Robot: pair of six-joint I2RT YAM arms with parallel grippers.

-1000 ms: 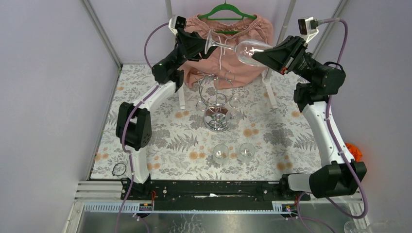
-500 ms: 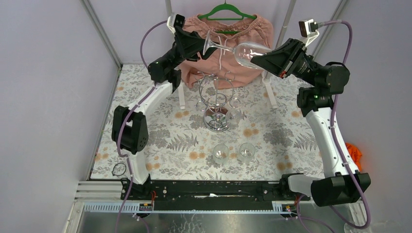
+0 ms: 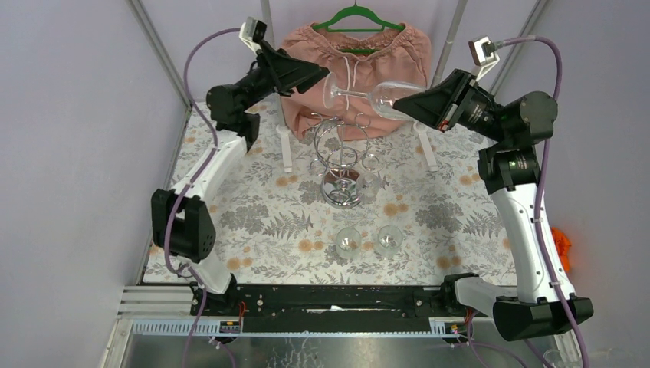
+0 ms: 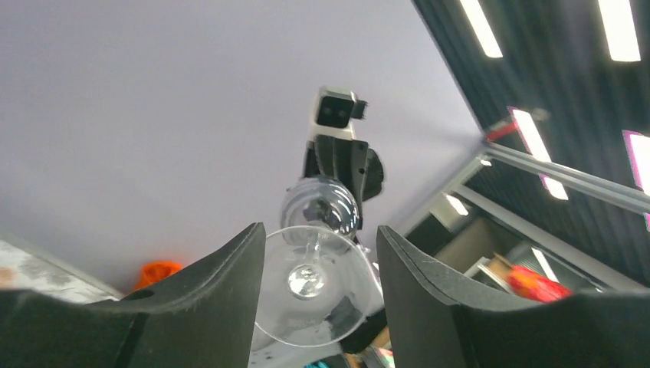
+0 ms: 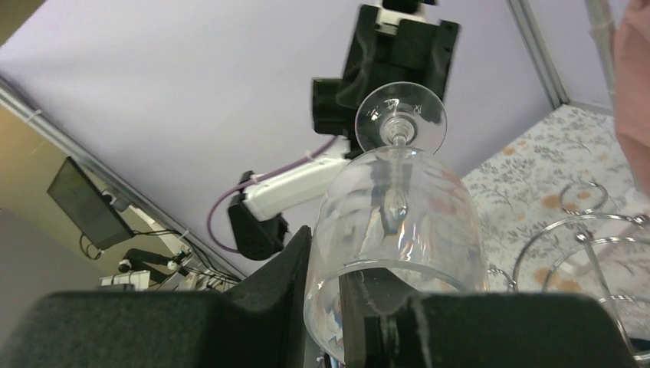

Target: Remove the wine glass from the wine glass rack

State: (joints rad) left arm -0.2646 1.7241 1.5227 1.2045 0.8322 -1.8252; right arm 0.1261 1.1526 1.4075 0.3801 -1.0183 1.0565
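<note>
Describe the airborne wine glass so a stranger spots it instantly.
Find the pink garment hanging at the back. Before it, above the wine glass rack, the wine glass lies sideways in mid-air, bowl in the right gripper; two others stand on the table.

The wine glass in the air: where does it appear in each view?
Top external: upper centre, the wine glass lying sideways, just above the wine glass rack.
Left wrist: lower centre, glass foot first.
Right wrist: centre, glass rim first.
Landmark: the rack, also at right wrist's right edge; not in left wrist.
</note>
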